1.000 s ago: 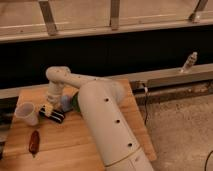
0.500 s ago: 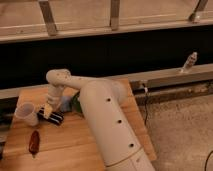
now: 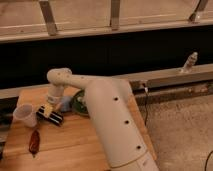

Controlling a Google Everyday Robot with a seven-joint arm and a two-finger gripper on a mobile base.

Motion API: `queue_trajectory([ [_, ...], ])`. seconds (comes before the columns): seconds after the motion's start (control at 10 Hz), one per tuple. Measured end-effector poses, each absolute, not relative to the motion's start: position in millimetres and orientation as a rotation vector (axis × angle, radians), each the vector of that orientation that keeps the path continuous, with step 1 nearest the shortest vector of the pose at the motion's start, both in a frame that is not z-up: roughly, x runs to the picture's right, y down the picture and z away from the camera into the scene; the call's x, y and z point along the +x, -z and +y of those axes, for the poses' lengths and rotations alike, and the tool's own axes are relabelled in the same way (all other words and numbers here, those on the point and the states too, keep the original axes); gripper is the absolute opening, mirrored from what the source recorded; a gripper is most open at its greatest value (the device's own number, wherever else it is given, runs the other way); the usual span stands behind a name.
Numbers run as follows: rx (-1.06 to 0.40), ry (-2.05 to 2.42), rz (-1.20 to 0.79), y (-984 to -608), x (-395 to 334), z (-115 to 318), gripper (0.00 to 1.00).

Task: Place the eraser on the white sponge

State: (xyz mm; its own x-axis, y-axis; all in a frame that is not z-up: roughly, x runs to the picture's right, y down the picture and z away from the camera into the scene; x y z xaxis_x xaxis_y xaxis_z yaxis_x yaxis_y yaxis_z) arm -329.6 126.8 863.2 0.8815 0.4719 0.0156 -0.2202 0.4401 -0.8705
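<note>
Found the gripper (image 3: 49, 107) low over the left part of the wooden desk (image 3: 67, 146), at the end of a white arm (image 3: 107, 120) bending down from a rounded elbow. Noted jaws pressed together, pinching the upper end of the eraser (image 3: 52, 116), as far as can be made out.

Located the eraser flat on the desk directly under the gripper: dark block, pale stripes at the end away from the jaws, lying aslant. Not lifted clear of the surface so far as can be seen.

Recorded the white sponge (image 3: 65, 103) as a pale, bluish-tinted lump just right of the gripper, between it and a round green bowl (image 3: 79, 104); cannot tell whether sponge and bowl touch. Eraser near the sponge but not on it.

Logged a translucent cup (image 3: 25, 114) upright just left of the eraser, right up against it. Logged a dark red elongated object (image 3: 34, 142) nearer the front edge, well apart from the rest.

Noted speckled floor (image 3: 180, 130) to the right of the desk.
</note>
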Motion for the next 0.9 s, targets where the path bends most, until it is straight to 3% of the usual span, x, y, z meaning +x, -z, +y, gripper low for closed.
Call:
queue_trajectory([
  [0.9,-0.887,-0.536,-0.254,-861,-282,64,0.00],
])
